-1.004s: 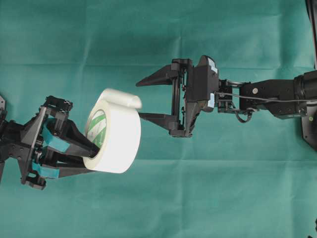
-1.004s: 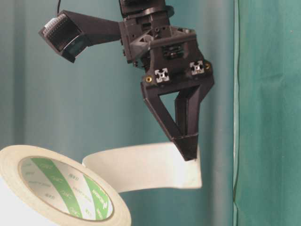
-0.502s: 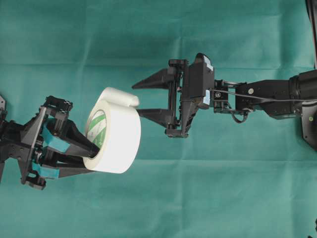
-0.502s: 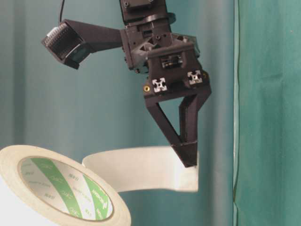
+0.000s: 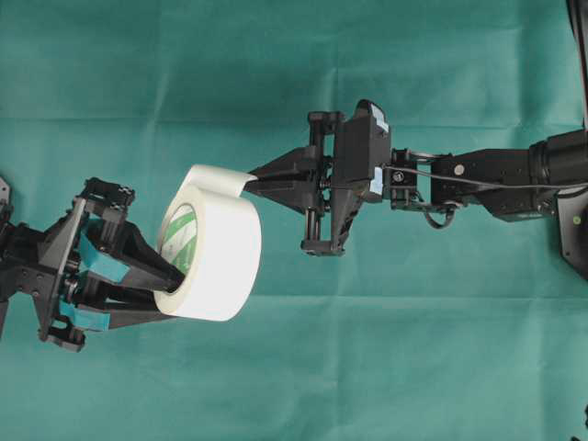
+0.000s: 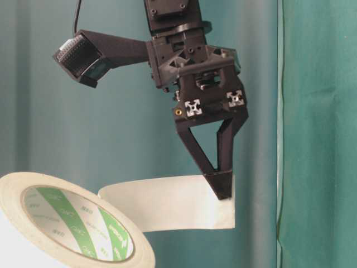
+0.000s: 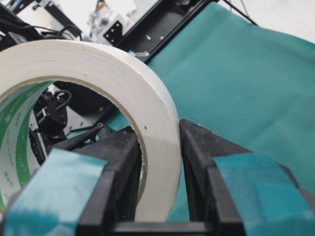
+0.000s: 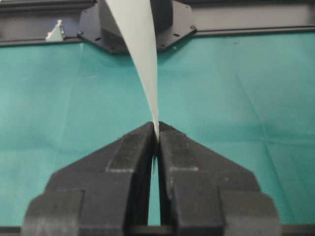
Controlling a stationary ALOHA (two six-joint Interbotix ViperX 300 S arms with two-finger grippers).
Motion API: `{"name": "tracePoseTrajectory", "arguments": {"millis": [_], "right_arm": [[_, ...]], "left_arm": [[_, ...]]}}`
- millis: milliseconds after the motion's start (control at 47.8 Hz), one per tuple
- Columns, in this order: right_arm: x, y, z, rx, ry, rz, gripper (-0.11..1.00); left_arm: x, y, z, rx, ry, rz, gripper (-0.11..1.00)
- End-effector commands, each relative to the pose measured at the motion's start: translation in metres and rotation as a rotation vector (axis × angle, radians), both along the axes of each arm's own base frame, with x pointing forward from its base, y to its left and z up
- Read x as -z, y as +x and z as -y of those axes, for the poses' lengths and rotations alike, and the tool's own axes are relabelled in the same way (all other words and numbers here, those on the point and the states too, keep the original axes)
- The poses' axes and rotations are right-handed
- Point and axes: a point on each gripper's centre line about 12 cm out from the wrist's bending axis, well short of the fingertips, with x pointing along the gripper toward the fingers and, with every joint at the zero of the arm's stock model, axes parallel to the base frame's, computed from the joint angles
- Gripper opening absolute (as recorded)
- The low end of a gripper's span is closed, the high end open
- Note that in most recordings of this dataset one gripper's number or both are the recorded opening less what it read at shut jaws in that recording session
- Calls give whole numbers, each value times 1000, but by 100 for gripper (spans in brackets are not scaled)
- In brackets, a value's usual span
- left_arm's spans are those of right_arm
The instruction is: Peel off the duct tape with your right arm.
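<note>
The duct tape (image 5: pixel 216 243), a wide white roll with a green-striped core (image 6: pixel 78 231), is held off the table on the left. My left gripper (image 5: pixel 175 285) is shut on the roll's wall (image 7: pixel 147 98), one teal-patched finger (image 7: pixel 118 157) inside the core and the other finger (image 7: pixel 202 147) outside. The loose end (image 5: pixel 219 175) curls up from the roll's top towards the right. My right gripper (image 5: pixel 250 181) is shut on that end's tip. The strip (image 8: pixel 138 49) runs out from between the closed tips of the right gripper (image 8: pixel 156 129). Seen from the side, the end (image 6: pixel 167 204) stretches flat to the right gripper (image 6: pixel 222 190).
Green cloth (image 5: pixel 386 367) covers the table. The right arm (image 5: pixel 496 175) reaches in from the right edge. A black base plate (image 8: pixel 182 24) stands at the table's far side in the right wrist view. A green curtain fold (image 6: pixel 318 134) hangs behind the right gripper.
The right gripper's fingers have come together from wide open and now pinch the tape's loose end; the gripper also shifted slightly left. The left gripper and the roll have stayed still.
</note>
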Motion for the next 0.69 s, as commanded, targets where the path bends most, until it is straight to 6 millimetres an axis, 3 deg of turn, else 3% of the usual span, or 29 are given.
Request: {"name": "tracePoseTrajectory", "arguments": {"millis": [0,670], "right_arm": [[-12,3,-1,-1,0,40,-9],[-8,-1,-6,-12,1,43,-9]], "left_arm": [[-16,0,-1,-2,-10,56,21],[-20,6,-12,-37,54,89,21]]}}
